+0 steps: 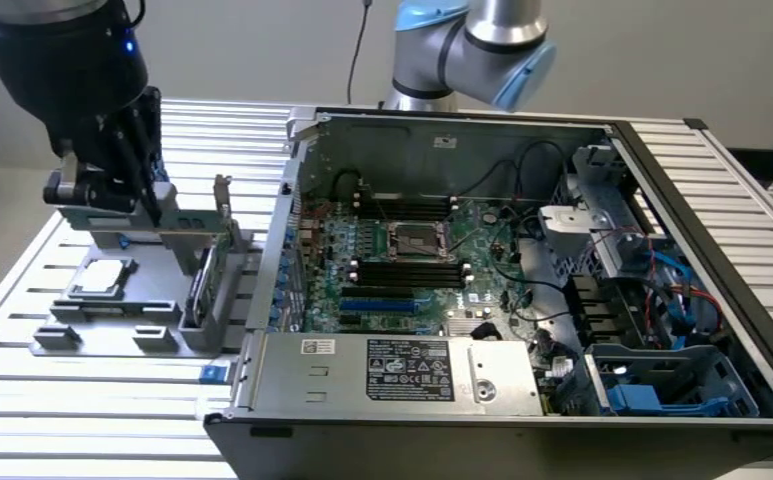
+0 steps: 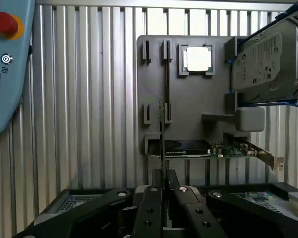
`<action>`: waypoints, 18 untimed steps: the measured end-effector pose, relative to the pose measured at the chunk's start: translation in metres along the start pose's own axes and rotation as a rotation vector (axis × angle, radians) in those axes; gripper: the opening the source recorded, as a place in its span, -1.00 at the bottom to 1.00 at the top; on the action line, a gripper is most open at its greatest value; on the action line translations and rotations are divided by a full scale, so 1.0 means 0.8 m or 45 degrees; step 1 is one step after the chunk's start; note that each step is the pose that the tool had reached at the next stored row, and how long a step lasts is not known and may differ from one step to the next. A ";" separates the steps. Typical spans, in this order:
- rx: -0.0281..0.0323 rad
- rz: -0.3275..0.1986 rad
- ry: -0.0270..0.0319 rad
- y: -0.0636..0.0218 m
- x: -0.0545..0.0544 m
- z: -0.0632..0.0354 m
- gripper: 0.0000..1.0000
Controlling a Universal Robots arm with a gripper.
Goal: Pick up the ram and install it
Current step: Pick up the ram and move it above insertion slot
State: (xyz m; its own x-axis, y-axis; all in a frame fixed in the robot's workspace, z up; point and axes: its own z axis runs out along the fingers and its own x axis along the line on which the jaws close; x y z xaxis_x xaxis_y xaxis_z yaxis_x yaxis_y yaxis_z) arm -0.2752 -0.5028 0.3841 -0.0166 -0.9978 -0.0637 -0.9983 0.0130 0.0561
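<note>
At about ten o'clock in the exterior view, the ram [image 2: 162, 139] showed to me as a long green strip. The gripper [image 2: 164, 179] was pinching it, its fingers pressed against the two flat faces. I could not tell whether the stick's lower edge had cleared its holder.

I judged the stick light and stiff, but brittle if bent and smooth enough to pivot in a loose pinch. The sound hold seemed to be on the flat faces, midway along the length, away from the contact edge.

Under it lay the gray tray [image 2: 188, 99] with a processor [image 2: 197, 58], a hard drive [image 2: 268, 54] and a card [image 2: 208, 148]. The open computer case [image 1: 453, 140] stood at three o'clock from the tray, with its black slots [image 1: 413, 272] well apart from the gripper.
</note>
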 end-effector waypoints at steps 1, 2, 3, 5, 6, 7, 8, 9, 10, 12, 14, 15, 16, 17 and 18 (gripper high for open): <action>-0.0007 0.000 -0.0014 -0.005 0.000 -0.006 -0.72; -0.0014 -0.001 -0.0027 -0.011 -0.001 -0.012 -0.72; -0.0022 -0.001 -0.0041 -0.016 -0.001 -0.018 -0.72; -0.0035 -0.001 -0.0067 -0.027 -0.002 -0.030 -0.72; -0.0037 -0.002 -0.0081 -0.032 -0.003 -0.036 -0.72; -0.0039 -0.002 -0.0088 -0.038 -0.003 -0.041 -0.72; -0.0039 -0.002 -0.0093 -0.043 -0.003 -0.044 -0.72; -0.0039 -0.002 -0.0097 -0.049 -0.004 -0.046 -0.72; -0.0041 -0.002 -0.0097 -0.054 -0.004 -0.047 -0.72; -0.0041 -0.002 -0.0098 -0.066 -0.004 -0.049 -0.72; -0.0041 -0.002 -0.0097 -0.077 -0.004 -0.050 -0.72; -0.0041 -0.002 -0.0098 -0.083 -0.004 -0.050 -0.72; -0.0041 -0.002 -0.0098 -0.088 -0.004 -0.051 -0.72; -0.0041 -0.002 -0.0097 -0.094 -0.005 -0.051 -0.72; -0.0041 -0.002 -0.0097 -0.100 -0.005 -0.052 -0.72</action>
State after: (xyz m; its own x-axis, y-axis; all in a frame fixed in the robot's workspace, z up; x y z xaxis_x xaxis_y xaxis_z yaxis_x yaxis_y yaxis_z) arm -0.1933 -0.5028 0.4209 -0.0154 -0.9973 -0.0713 -0.9982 0.0111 0.0592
